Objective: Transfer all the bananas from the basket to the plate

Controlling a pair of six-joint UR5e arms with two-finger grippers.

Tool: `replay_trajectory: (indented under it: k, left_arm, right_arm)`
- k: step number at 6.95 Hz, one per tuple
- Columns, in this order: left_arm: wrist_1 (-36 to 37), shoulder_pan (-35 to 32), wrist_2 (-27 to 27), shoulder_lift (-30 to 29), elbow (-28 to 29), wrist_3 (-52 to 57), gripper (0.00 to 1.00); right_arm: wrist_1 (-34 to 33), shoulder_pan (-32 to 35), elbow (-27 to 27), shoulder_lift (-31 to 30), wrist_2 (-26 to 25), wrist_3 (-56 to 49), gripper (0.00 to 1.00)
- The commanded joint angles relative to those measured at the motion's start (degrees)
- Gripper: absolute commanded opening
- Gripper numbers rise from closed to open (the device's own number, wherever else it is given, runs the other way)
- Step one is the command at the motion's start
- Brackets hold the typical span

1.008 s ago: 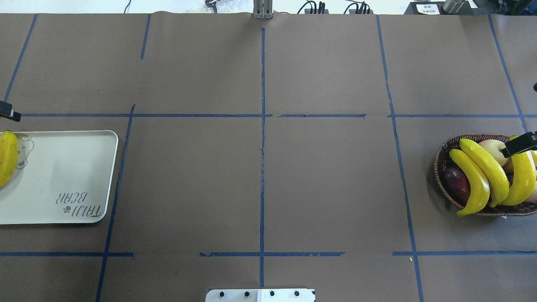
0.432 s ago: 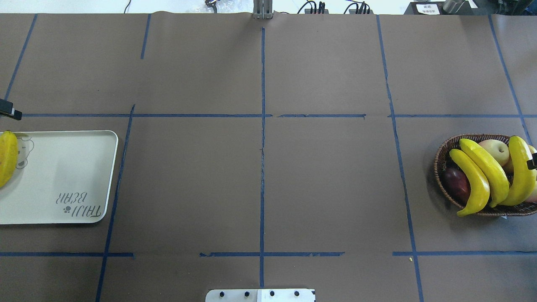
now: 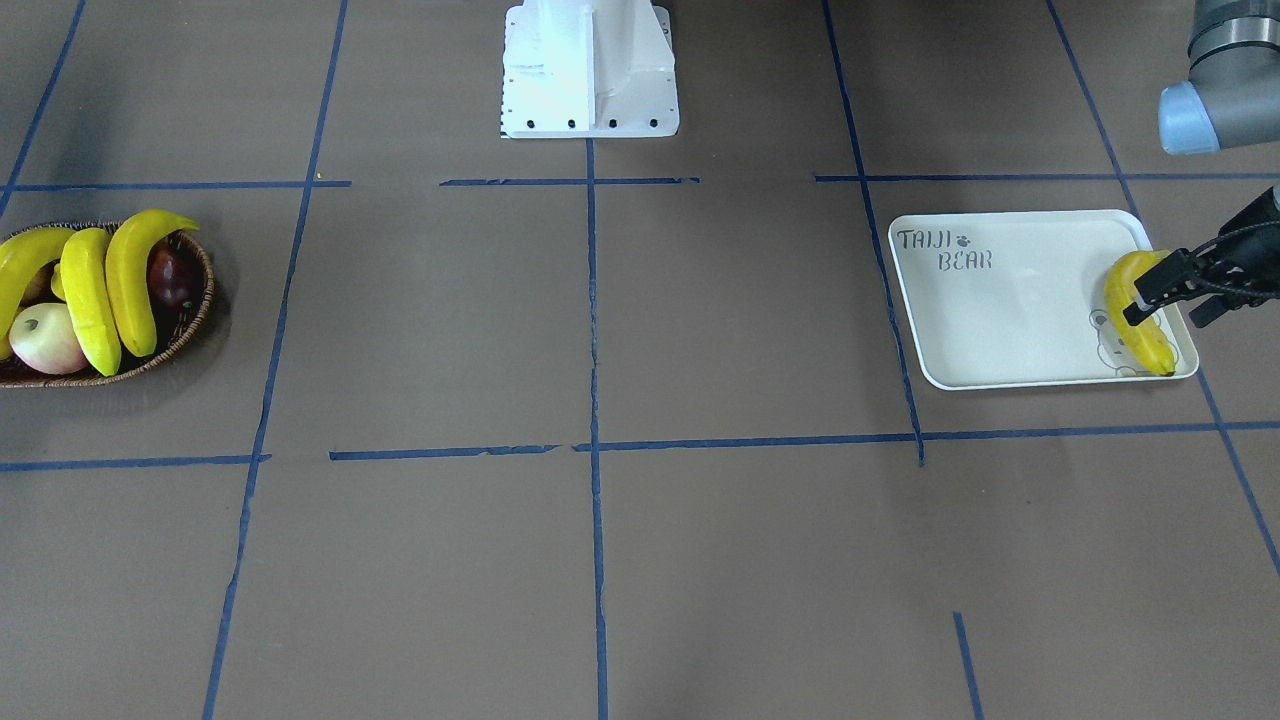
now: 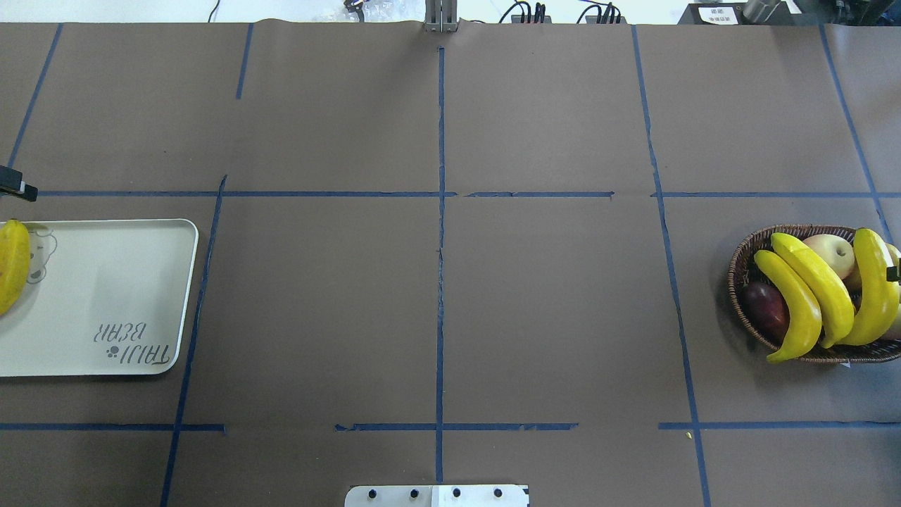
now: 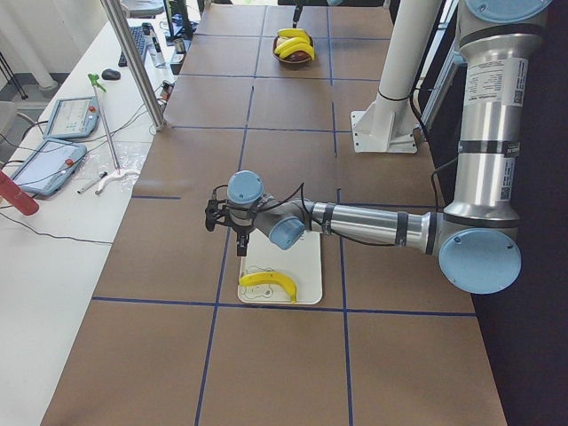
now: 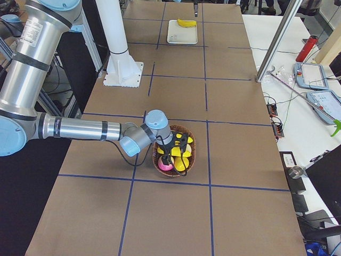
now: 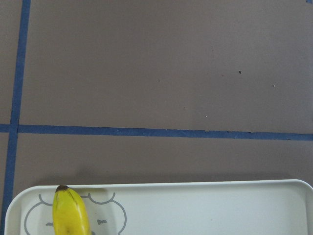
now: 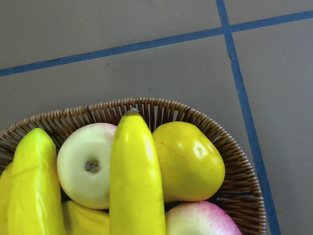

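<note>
Yellow bananas [image 4: 820, 285]: three remain in wicker basket [image 4: 735, 278], one on plate [image 4: 105, 282]. Right gripper [image 4: 897, 271] slid to overhead view's edge; jaws unreadable, no pick yet. Left gripper [image 3: 1163, 312] spread, empty.

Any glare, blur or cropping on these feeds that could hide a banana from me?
Overhead: no glare, but the frame cuts the brown woven wicker basket at right and the yellow banana on the cream rectangular tray at left. Right wrist: sharp, mild sheen on the yellow pear, close crop. Left wrist: sharp, only that banana's tip shows.
</note>
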Motion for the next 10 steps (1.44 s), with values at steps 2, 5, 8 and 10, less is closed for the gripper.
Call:
replay_trajectory:
  k: [2, 5, 8, 10]
  left_arm:
    - [0.0, 0.0, 0.1, 0.0, 0.1, 0.0, 1.0]
    - [0.0, 0.0, 0.1, 0.1, 0.1, 0.0, 1.0]
    - [0.0, 0.1, 0.1, 0.0, 0.1, 0.0, 1.0]
    - [0.0, 0.1, 0.0, 0.0, 0.1, 0.0, 1.0]
  right_arm:
    - [0.2, -5.7, 1.3, 0.1, -3.0, 2.5, 0.97]
    - [0.2, -6.5, 1.4, -1.4, -4.0, 2.2, 0.81]
    - [0.1, -6.6, 1.3, -1.4, -4.0, 2.1, 0.4]
    - [0.1, -6.5, 2.1, -1.3, -4.0, 2.2, 0.09]
